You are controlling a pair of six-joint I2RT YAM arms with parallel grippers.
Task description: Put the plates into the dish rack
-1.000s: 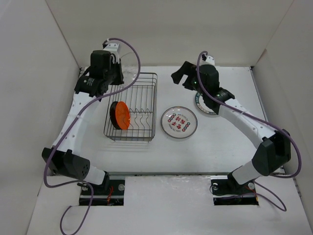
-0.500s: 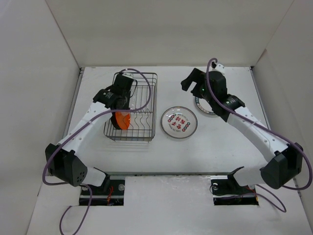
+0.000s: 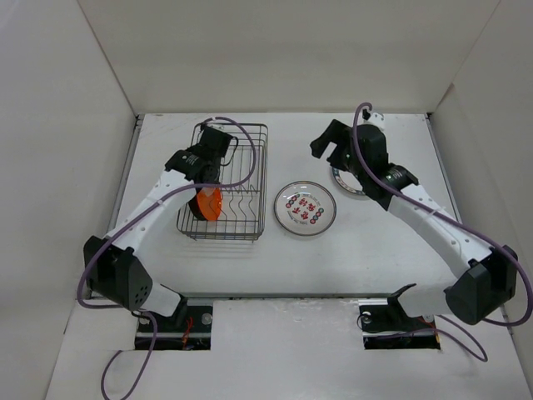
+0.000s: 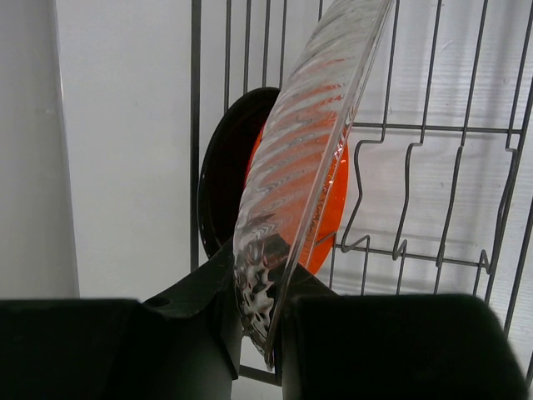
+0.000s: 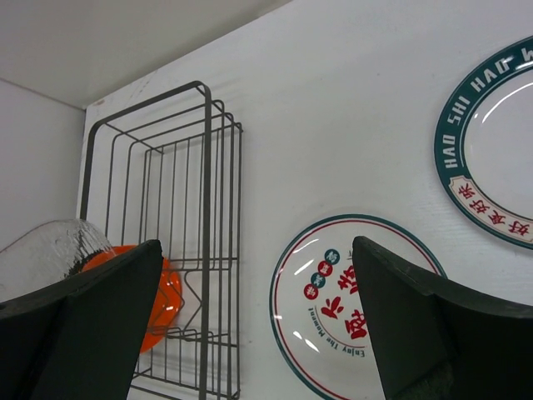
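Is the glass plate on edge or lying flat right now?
On edge, tilted: the left gripper pinches the glass plate by its rim over the dish rack, beside the orange plate.

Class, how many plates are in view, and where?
5: black plate and orange plate upright in the dish rack; glass plate in the left hand over it; red-marked plate and green-rimmed plate on the table.

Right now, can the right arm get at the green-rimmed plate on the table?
Probably yes. The right gripper is open and empty, hanging near the green-rimmed plate, which lies flat with its visible part bare. The red-marked plate sits beside it, apart, so the way looks free.
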